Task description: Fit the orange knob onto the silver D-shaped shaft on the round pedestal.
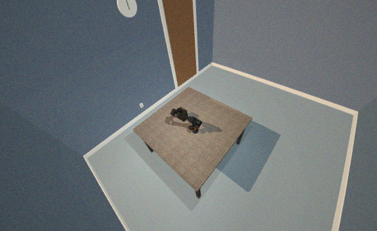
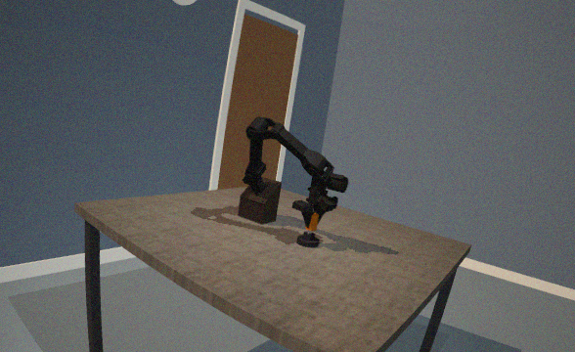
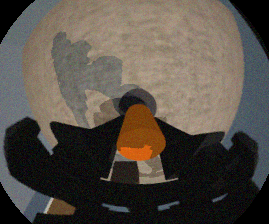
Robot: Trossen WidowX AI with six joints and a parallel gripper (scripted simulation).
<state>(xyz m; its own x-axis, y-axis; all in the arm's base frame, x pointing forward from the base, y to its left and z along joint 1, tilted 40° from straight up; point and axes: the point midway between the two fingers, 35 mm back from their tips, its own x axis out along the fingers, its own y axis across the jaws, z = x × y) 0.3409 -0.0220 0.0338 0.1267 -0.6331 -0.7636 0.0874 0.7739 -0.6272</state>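
My gripper is shut on the orange knob and holds it upright, pointing down. The knob hangs just above the dark round pedestal, which stands on the wooden table. In the wrist view the knob covers only the near part of the pedestal, and much of its dark top shows beyond and beside the knob's tip. The silver shaft is hidden behind the knob. I cannot tell whether the knob touches the shaft.
The arm's dark base block stands on the table behind and left of the pedestal. The table's right edge lies beyond the pedestal. A brown door is in the wall behind.
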